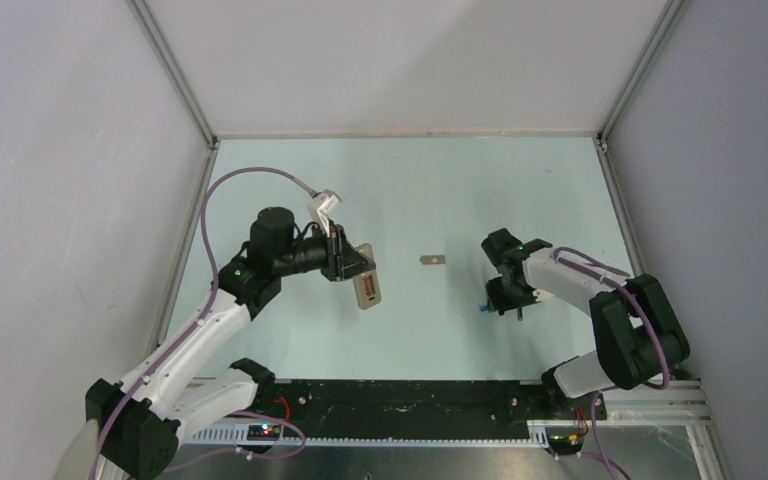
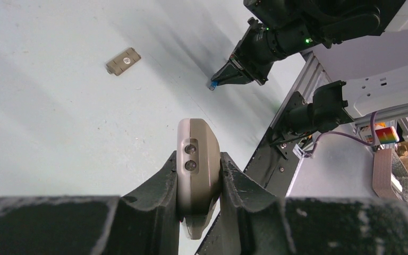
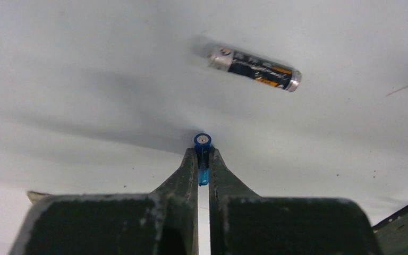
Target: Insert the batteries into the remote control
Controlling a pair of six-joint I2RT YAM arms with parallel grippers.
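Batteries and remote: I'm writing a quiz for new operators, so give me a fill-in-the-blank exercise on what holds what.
The left gripper is shut on the ____. The right gripper is shut on the ____. The black battery lies loose on the ____, beyond the right gripper's tips.
Missing: remote control; blue battery; table.

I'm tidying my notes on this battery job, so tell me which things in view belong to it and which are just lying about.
Job: remote control, clamped in the left fingers; blue battery, pinched in the right fingers; black battery, loose on the table.
Lying about: small tan plate on the table, untouched.
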